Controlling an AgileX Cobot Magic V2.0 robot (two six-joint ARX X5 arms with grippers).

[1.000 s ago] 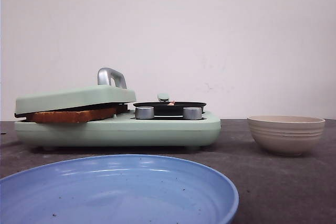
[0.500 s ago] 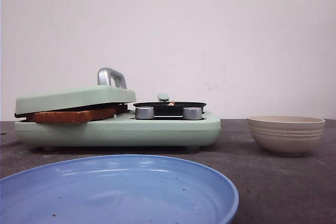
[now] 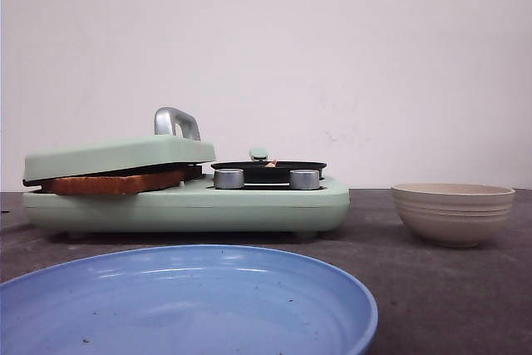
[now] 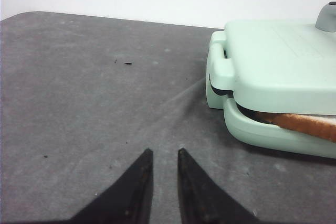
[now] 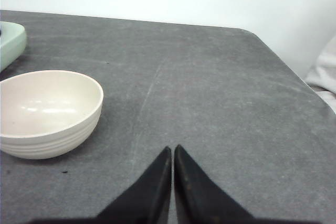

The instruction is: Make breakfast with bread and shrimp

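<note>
Plain white wall (image 3: 332, 56) — grey tabletop (image 5: 210, 77)

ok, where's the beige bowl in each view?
Front: the beige bowl sits at the right on the table, right of the green sandwich maker.
Left wrist: not in it.
Right wrist: at the left edge, empty, left of the right claw.
Shared landmark: the sandwich maker; a corner of it shows in the right wrist view.

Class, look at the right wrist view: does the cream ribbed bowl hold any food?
No, the cream ribbed bowl shows only its bare glossy inside, with nothing lying in it.
</note>
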